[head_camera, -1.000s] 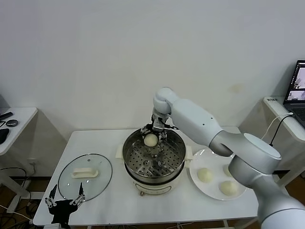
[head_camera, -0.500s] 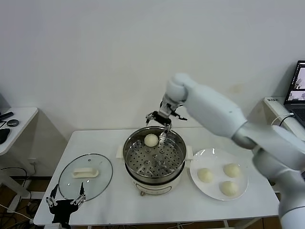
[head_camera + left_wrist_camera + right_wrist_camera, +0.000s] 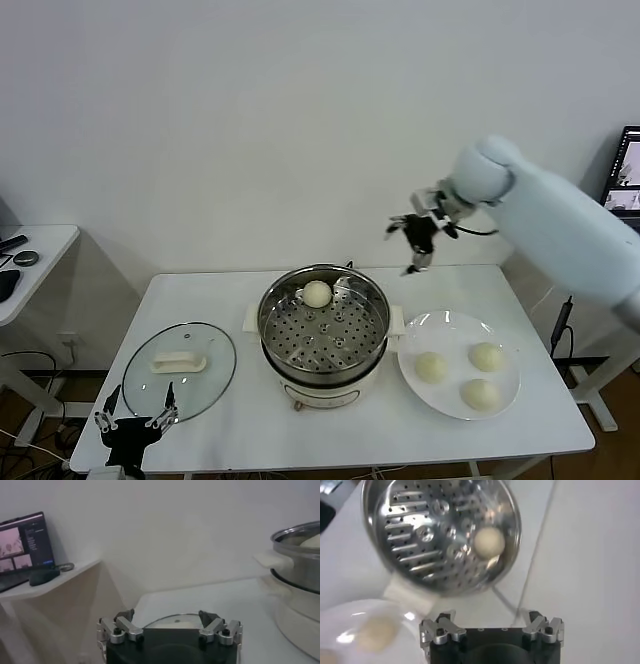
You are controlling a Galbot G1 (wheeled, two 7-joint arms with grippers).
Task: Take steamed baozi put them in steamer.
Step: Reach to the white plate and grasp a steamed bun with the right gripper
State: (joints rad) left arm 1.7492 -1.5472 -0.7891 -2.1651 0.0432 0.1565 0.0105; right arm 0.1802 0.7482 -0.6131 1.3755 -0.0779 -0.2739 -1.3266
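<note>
Baozi (image 3: 317, 293) in steamer (image 3: 324, 325), three on plate (image 3: 459, 363), right claw (image 3: 419, 236) wide, raised.

A robotics lab or test room is shown, dressed with kitchen props rather than fitted as a real kitchen. A plain white folding table (image 3: 250, 420) is set against a bare white wall (image 3: 250, 120), with no counters, sink or cupboards to be seen. An electric steamer (image 3: 323, 335), a glass lid (image 3: 180, 370) and a white plate (image 3: 505, 400) of buns are laid out on it. A laptop (image 3: 625, 175) with an open screen is placed on a side desk to the right, a cable (image 3: 572, 270) is hung from it, and a second white side table (image 3: 40, 245) with small dark items is seen at the left.
</note>
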